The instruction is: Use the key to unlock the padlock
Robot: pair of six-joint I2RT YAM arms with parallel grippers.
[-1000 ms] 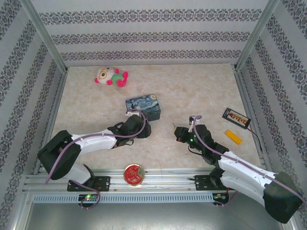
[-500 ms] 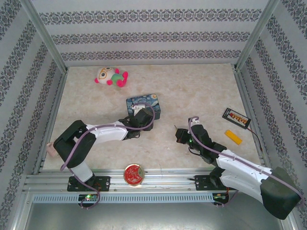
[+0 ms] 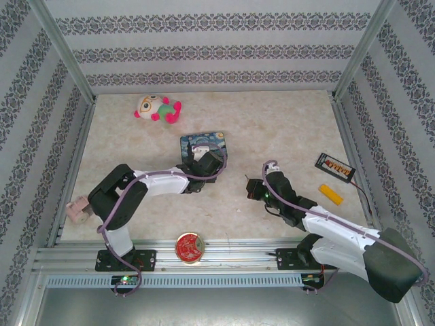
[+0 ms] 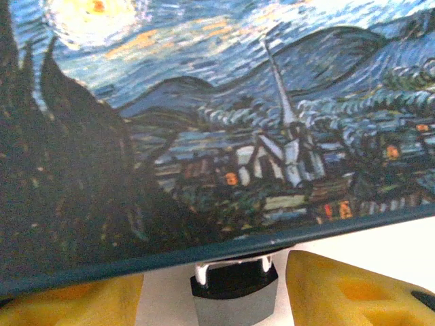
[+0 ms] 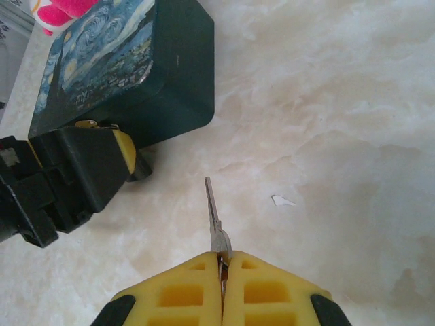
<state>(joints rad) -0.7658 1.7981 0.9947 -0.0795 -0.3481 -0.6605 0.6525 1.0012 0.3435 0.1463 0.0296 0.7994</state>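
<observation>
So the big change over the last second is the left arm: it has shifted a few centimetres from where it already was beside the tin and now has the left claw (image 3: 202,163) parked right up against the near edge of the blue Starry Night tin (image 5: 177,75). The right arm has barely budged. In the left wrist view the yellow fingers (image 4: 350,292) are spread wide with the padlock (image 4: 234,299) sitting between them, and neither pad is touching it, so that claw is released and nothing is gripped yet. My read is that it's lining up to pinch the lock body and steady it, which has to happen before the key can go in. The padlock itself is a tiny dark grey block on the surface, snug against the tin, with the two thin silvery shackle legs pointing up toward the tin's rim. I can't tell if the shackle is hooked through anything, and the keyhole isn't visible from here. Over on the other side, the right claw (image 5: 221,261) is clenched on the key (image 5: 213,210), holding it by the head with the thin blade sticking out in front, aimed roughly toward the tin but well apart from the lock. So the insertion is still ahead, I'd say.
</observation>
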